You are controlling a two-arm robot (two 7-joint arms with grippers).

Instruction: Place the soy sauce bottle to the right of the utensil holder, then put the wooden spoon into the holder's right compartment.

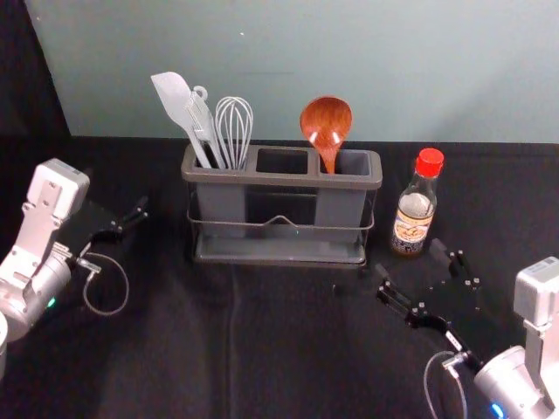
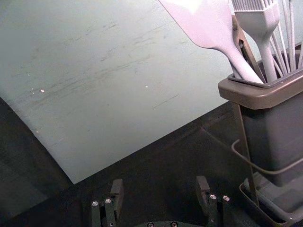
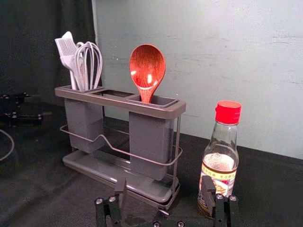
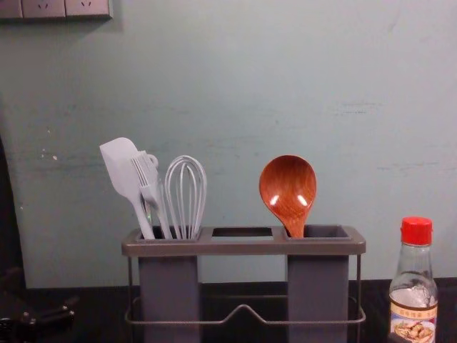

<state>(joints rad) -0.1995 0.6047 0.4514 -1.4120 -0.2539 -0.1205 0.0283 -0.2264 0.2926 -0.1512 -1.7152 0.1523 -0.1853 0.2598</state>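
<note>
the soy sauce bottle [image 1: 414, 216] is standing right of the utensil holder [image 1: 284, 180], and its right compartment [image 3: 147, 135] is propping up the wooden spoon [image 1: 326, 119] by its handle; the right claw [image 3: 163, 183] is hanging open by the bottle (holding nothing), the left claw [image 2: 160, 182] is idling open, far left

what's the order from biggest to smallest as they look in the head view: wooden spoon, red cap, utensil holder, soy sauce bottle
1. utensil holder
2. soy sauce bottle, cap included
3. wooden spoon, the part sticking out of the holder
4. red cap
</note>
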